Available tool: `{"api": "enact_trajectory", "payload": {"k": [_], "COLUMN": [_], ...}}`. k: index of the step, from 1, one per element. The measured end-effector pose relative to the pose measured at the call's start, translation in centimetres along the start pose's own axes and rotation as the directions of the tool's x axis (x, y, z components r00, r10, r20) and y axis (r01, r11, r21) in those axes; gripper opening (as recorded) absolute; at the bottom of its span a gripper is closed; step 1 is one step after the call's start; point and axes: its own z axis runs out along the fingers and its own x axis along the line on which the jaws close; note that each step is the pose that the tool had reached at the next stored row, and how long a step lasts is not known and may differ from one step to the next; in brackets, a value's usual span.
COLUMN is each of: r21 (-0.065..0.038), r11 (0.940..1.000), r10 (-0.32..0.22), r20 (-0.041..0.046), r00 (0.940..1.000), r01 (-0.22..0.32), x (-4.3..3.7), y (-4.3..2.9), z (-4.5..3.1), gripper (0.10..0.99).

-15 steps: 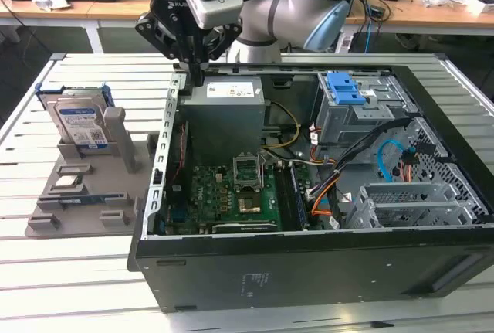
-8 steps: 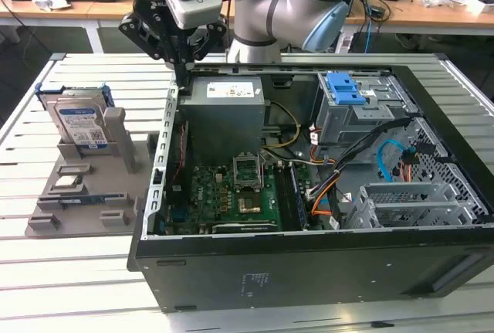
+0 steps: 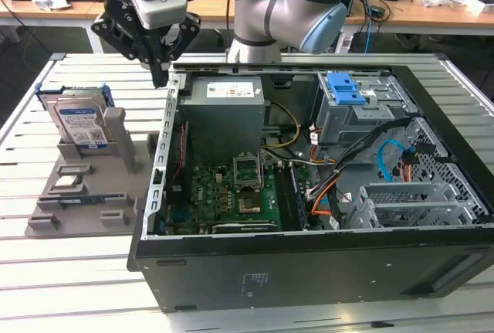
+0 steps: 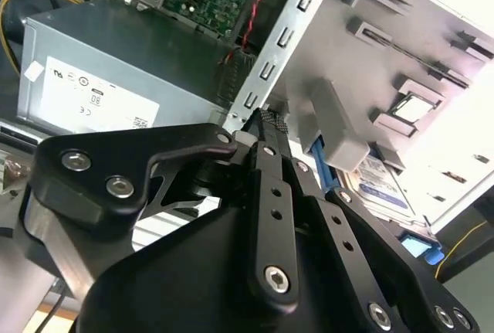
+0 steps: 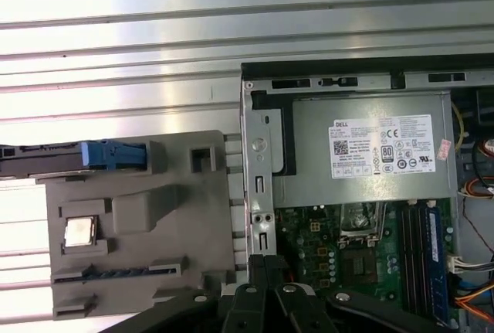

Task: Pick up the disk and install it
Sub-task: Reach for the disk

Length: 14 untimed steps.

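The disk (image 3: 79, 122) stands on edge in a grey holder (image 3: 85, 186) on the table, at the exterior view's left of the open computer case (image 3: 309, 263). It is silver with a white-and-blue label and blue rails. My gripper (image 3: 160, 78) hangs above the case's left wall, beside the power supply (image 3: 225, 105), apart from the disk. Its fingers are shut with nothing between them. The first wrist view has the disk (image 5: 46, 160) edge-on with its blue rail, and the fingertips (image 5: 258, 265) pressed together. In the second wrist view the disk (image 4: 384, 185) lies beyond the fingers (image 4: 266, 163).
A blue bracket (image 3: 344, 88) sits atop the grey drive bay (image 3: 363, 113) inside the case. The motherboard (image 3: 231, 194) and cables fill the case floor. The holder also carries a small chip (image 5: 79, 232). The slatted metal table (image 3: 69, 271) extends around.
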Motion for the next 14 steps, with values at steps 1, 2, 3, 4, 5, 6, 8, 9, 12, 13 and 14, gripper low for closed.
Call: {"api": "enact_trajectory", "payload": {"k": [1, 2, 3, 4, 5, 6, 8, 9, 12, 13, 14], "r21": [0.0, 0.0, 0.0, 0.0, 0.0, 0.0, 0.0, 0.0, 0.0, 0.0, 0.0], "r11": [1.0, 1.0, 1.0, 1.0, 1.0, 1.0, 1.0, 1.0, 1.0, 1.0, 1.0], "r10": [0.0, 0.0, 0.0, 0.0, 0.0, 0.0, 0.0, 0.0, 0.0, 0.0, 0.0], "r20": [0.0, 0.0, 0.0, 0.0, 0.0001, 0.0, 0.0001, 0.0001, 0.0, 0.0, 0.0], "r00": [1.0, 1.0, 1.0, 1.0, 1.0, 1.0, 1.0, 1.0, 1.0, 1.0, 1.0], "r01": [0.0, 0.0, 0.0, 0.0, 0.0, 0.0, 0.0, 0.0, 0.0, 0.0, 0.0], "x": [0.32, 0.57, 1.02, 1.36, 1.55, 1.88, 2.4, 2.68, 3.8, 4.12, 4.41], "y": [-0.03, -0.05, -0.08, -0.1, -0.12, -0.14, -0.18, -0.2, -0.28, -0.31, -0.33], "z": [-0.01, -0.01, -0.03, -0.04, -0.04, -0.05, -0.06, -0.07, -0.1, -0.11, -0.12], "gripper": [0.106, 0.106, 0.106, 0.106, 0.106, 0.106, 0.106, 0.106, 0.106, 0.106, 0.106]}}
